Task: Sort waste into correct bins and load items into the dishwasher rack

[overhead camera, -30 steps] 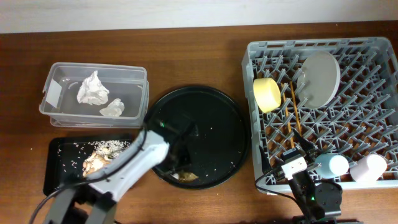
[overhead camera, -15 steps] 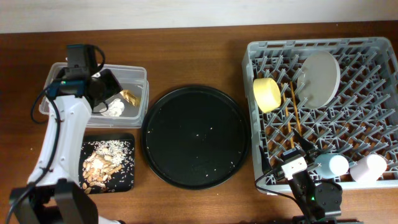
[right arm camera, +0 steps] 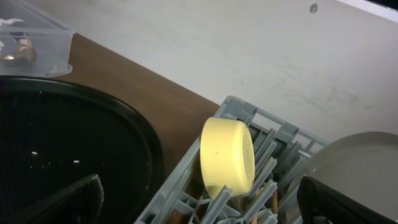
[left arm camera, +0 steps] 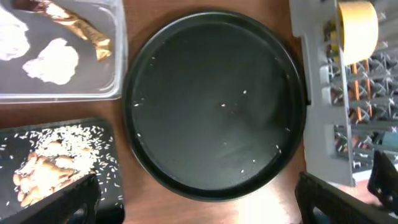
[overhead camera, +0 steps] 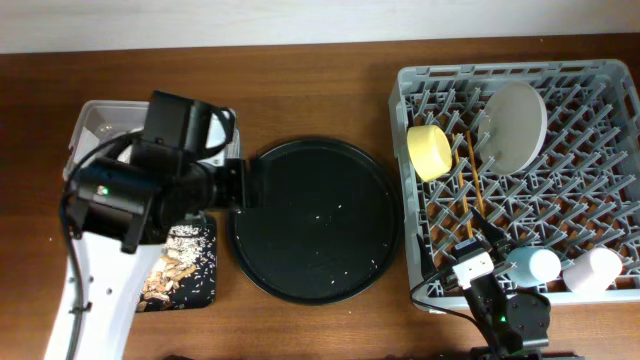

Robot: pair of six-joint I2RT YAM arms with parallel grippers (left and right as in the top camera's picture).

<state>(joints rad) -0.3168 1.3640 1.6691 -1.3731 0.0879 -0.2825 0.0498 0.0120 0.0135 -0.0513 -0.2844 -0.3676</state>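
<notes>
- Now the left gripper (left arm camera: pixel 196 182) hangs above the big round black tray (left arm camera: pixel 214 102), jaws spread wide, holding nothing.
- The right gripper (right arm camera: pixel 200 182) is spread wide too, empty.
- The gold foil wrapper (left arm camera: pixel 81 28) and crumpled white napkins (left arm camera: pixel 53 60) lie in the clear plastic tub (left arm camera: pixel 62 95).

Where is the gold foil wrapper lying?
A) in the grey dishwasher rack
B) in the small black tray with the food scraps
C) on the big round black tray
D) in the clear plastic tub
D: the left wrist view shows the foil wrapper inside the clear tub, beside the white napkins.
</notes>
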